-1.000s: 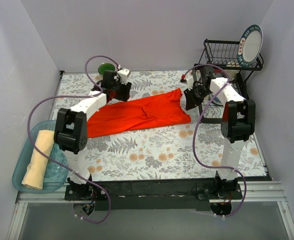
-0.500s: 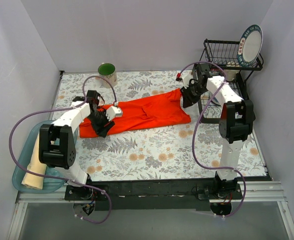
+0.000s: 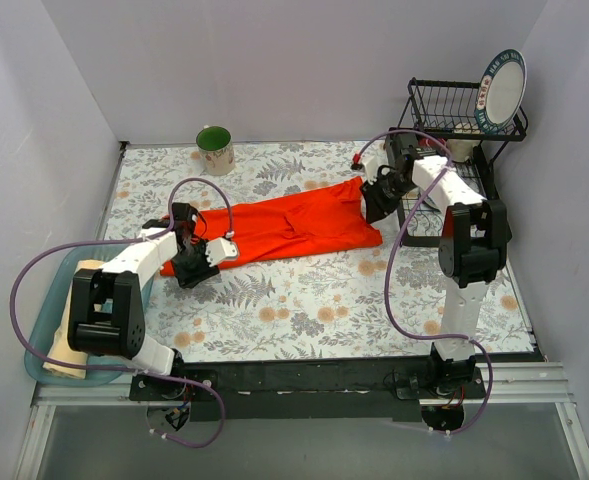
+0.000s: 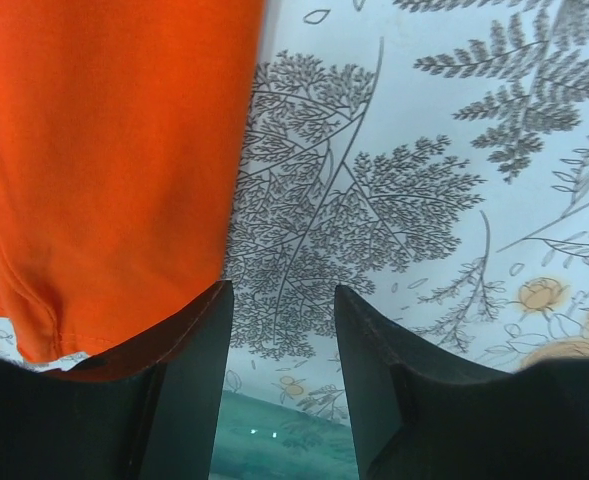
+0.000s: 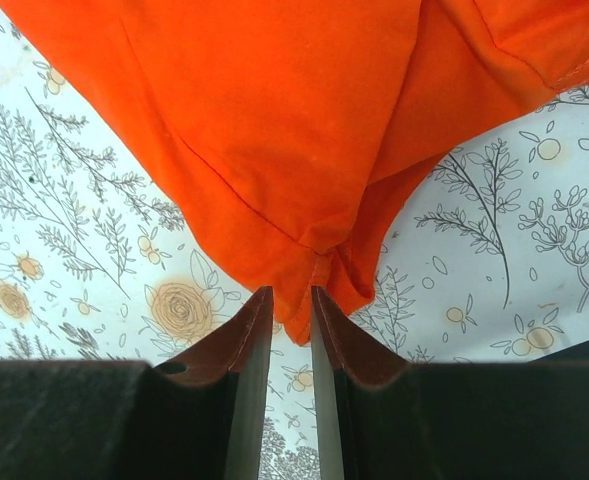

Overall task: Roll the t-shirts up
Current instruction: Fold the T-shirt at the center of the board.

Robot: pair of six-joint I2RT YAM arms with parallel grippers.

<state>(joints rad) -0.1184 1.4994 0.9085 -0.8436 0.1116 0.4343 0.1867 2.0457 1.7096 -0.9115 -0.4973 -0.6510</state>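
The orange-red t-shirt [image 3: 284, 225] lies flat across the middle of the flowered table. My left gripper [image 3: 186, 268] is low at its left end. In the left wrist view it [image 4: 279, 300] is open and empty, its left finger at the shirt's corner [image 4: 104, 170]. My right gripper [image 3: 372, 205] is at the shirt's right end. In the right wrist view it [image 5: 292, 300] is nearly closed and empty, with its fingertips above the shirt's hem. The cream-yellow t-shirt [image 3: 62, 350] lies rolled in the teal tray, partly hidden by my left arm.
The teal tray [image 3: 36, 350] sits at the near left edge and shows in the left wrist view [image 4: 284, 440]. A green mug [image 3: 214, 148] stands at the far left. A black dish rack [image 3: 464, 110] with a plate [image 3: 504, 88] stands at the far right, close to my right arm.
My left arm has swung from beside the mug down to the shirt's left end near the tray. My right gripper has barely moved at the shirt's right end.
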